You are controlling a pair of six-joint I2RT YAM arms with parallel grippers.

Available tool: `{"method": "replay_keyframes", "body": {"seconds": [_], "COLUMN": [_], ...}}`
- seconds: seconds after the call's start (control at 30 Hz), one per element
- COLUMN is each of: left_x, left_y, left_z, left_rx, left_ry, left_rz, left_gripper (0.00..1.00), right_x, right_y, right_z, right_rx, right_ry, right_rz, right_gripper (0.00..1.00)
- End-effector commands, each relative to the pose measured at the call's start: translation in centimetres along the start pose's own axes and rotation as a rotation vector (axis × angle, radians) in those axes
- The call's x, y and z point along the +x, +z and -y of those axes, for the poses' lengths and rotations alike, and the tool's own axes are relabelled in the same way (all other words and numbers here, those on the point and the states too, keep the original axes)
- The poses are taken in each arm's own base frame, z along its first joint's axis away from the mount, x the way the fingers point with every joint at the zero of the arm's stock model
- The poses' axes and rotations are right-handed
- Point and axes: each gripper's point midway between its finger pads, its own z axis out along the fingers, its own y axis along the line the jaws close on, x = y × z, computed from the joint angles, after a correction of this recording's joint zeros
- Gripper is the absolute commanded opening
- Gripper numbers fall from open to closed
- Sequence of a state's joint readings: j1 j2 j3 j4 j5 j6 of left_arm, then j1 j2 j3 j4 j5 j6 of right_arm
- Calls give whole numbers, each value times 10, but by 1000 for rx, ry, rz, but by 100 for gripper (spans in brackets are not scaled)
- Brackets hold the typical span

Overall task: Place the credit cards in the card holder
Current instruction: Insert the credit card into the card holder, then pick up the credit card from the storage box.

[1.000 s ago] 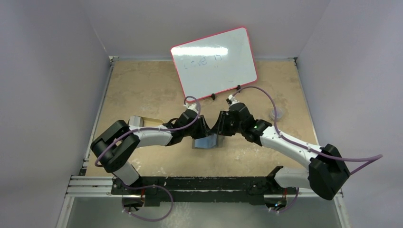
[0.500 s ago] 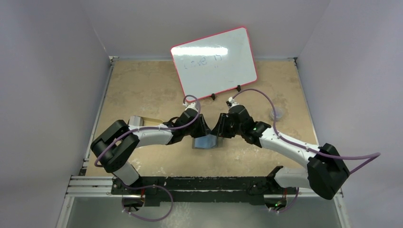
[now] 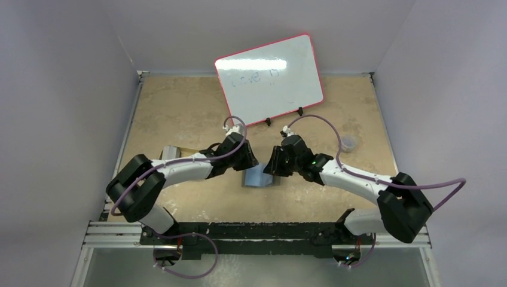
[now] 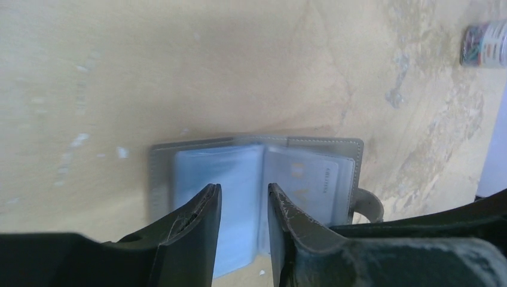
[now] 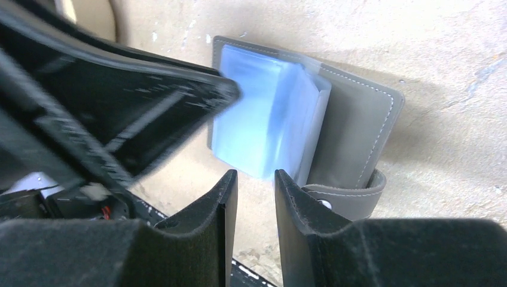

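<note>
The grey card holder (image 3: 258,177) lies open on the table between my two grippers. In the left wrist view its grey cover (image 4: 160,179) frames blue-clear sleeves, and one pale credit card (image 4: 314,179) sits in the right-hand sleeve. The closing tab (image 5: 347,200) sticks out at one edge. My left gripper (image 4: 242,190) hovers over the sleeves, jaws apart, nothing between them. My right gripper (image 5: 256,176) hangs just off the holder's edge, also open and empty. No loose credit cards show.
A red-framed whiteboard (image 3: 269,79) stands at the back. The gold tin (image 3: 179,153) sits partly hidden beneath the left arm. A small clear cup (image 3: 348,142) is at the right. The left gripper's black body (image 5: 119,113) crowds the right wrist view.
The left gripper has drawn back a little from the card holder, toward the left, and the right one has dipped slightly lower, so more of the holder shows. The holder has not moved.
</note>
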State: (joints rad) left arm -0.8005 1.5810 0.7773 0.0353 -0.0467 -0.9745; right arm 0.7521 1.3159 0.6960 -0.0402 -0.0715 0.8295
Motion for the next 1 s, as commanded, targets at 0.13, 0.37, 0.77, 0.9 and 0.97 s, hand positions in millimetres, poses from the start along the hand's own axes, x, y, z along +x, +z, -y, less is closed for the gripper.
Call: {"method": "replay_keyframes", "body": {"seconds": [0.13, 0.37, 0.77, 0.9, 0.97], "left_x": [-87, -133, -167, -165, -163], "left_y": [-68, -129, -193, -198, -199], "left_z": [-34, -101, -185, -202, -213], "left_rx": [-143, -421, -766, -815, -846], "left_ry": [39, 127, 130, 136, 138], "left_rz": [196, 243, 285, 268, 257], "left_gripper": [42, 46, 48, 49, 49], "right_x": [13, 8, -5, -5, -6], "right_y": [18, 24, 19, 22, 24], "right_z": [35, 47, 21, 13, 9], "right_rx": [138, 206, 120, 98, 88], "right_ry": [-5, -25, -64, -60, -60], "right_rz": [-29, -4, 9, -2, -1], "right_gripper": [32, 32, 41, 46, 48]}}
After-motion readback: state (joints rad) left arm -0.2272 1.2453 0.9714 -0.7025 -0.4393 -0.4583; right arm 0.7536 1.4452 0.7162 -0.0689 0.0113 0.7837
